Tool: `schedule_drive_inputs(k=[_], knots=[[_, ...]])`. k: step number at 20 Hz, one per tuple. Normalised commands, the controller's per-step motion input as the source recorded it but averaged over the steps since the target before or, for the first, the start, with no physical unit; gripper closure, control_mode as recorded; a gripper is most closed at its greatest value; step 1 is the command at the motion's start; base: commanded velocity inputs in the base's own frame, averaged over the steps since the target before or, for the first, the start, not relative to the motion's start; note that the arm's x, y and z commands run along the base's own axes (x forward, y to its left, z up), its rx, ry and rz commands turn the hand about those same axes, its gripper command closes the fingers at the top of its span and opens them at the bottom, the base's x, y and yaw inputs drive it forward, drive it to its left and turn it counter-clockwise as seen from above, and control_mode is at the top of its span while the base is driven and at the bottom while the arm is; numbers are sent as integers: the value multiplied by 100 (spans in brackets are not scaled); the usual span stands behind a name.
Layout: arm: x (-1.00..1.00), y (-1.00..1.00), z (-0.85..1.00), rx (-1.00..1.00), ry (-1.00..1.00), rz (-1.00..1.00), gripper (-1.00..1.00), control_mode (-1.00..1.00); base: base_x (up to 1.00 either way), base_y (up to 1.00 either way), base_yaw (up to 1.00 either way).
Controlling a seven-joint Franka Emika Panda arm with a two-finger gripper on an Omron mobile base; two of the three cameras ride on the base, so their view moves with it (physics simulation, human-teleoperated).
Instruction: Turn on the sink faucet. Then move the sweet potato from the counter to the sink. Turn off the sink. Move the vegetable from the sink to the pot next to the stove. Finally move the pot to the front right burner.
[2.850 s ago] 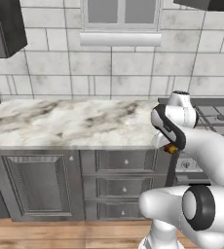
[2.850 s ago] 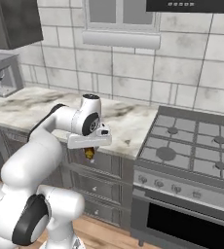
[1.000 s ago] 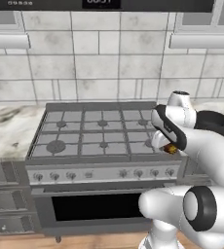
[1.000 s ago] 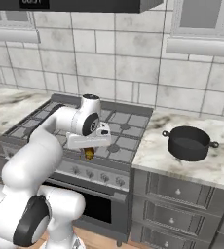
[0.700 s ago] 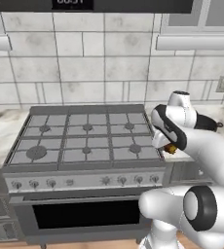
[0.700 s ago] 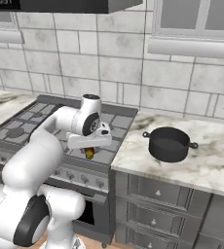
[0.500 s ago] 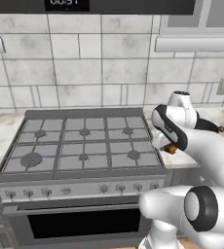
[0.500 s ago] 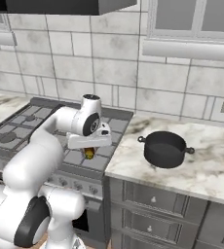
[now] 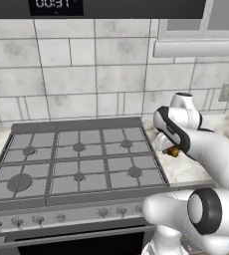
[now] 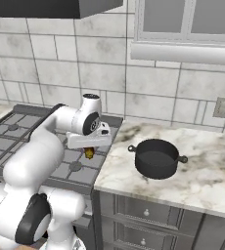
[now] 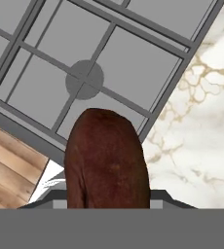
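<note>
My gripper [image 10: 90, 149] is shut on the sweet potato [image 10: 90, 154], a reddish-brown lump hanging below the hand at the stove's right edge. In the hand view the sweet potato [image 11: 106, 160] covers the fingertips, with the front right burner [image 11: 86, 80] just beyond it and the marble counter [image 11: 201, 121] to the right. From the left base view the gripper [image 9: 171, 149] and sweet potato [image 9: 174, 152] sit over the seam between stove [image 9: 71, 159] and counter [image 9: 186, 170]. The dark pot [image 10: 157, 158] stands on the counter [image 10: 207, 178] right of the hand. Sink and faucet are out of view.
A row of knobs [image 9: 37, 219] runs along the stove front. Grey drawers [image 10: 144, 215] sit under the counter, and wood floor [image 11: 7, 170] lies below the stove edge. A wall outlet [image 10: 222, 107] and a window sill [image 10: 183, 52] are behind the pot.
The whole picture has shifted as the base drove right: the stove slid left and the pot came closer to the hand. The gripper kept its hold on the sweet potato.
</note>
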Motion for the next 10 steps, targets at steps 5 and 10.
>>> schedule_drive_inputs(k=[5,10], knots=[[0,0,0,0,0,0,100,100,14,-1,-8],[0,0,0,0,0,0,100,-100,0,0,0]])
